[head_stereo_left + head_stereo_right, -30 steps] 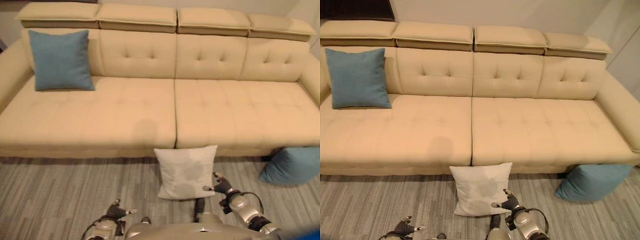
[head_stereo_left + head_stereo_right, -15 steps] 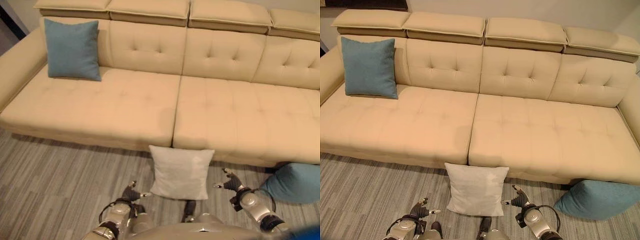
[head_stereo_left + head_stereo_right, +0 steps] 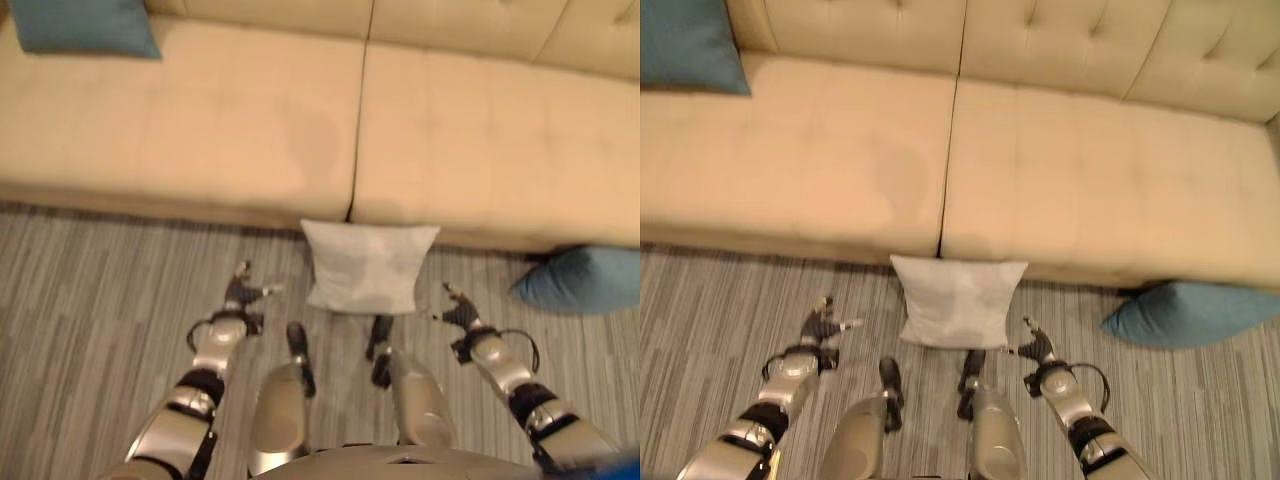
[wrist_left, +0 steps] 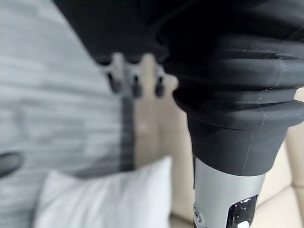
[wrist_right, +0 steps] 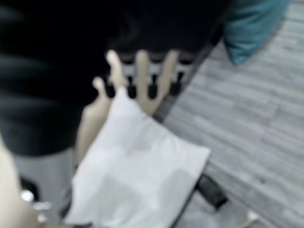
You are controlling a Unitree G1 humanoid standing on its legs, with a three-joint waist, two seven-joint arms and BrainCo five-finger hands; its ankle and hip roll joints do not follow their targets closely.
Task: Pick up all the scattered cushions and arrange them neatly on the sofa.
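A white cushion (image 3: 367, 266) leans upright against the front of the beige sofa (image 3: 250, 140) at the seam between its two seats, resting on the floor. My left hand (image 3: 241, 293) hovers open to its left, a short gap away. To the cushion's right my right hand (image 3: 460, 312) is open too, close to its lower corner and not touching. The white cushion (image 5: 137, 175) also fills the right wrist view below the fingers (image 5: 142, 76). A blue cushion (image 3: 580, 280) lies on the floor at the right. Another blue cushion (image 3: 80, 25) stands on the sofa's left seat.
Grey striped floor (image 3: 90, 320) stretches in front of the sofa, with free room to the left of my left hand. The sofa's seats (image 3: 1110, 170) are bare apart from the blue cushion at the far left.
The camera has tilted down and moved closer to the sofa front. My left arm has reached forward and my right hand has moved out to the right, so the hands now flank the white cushion on either side.
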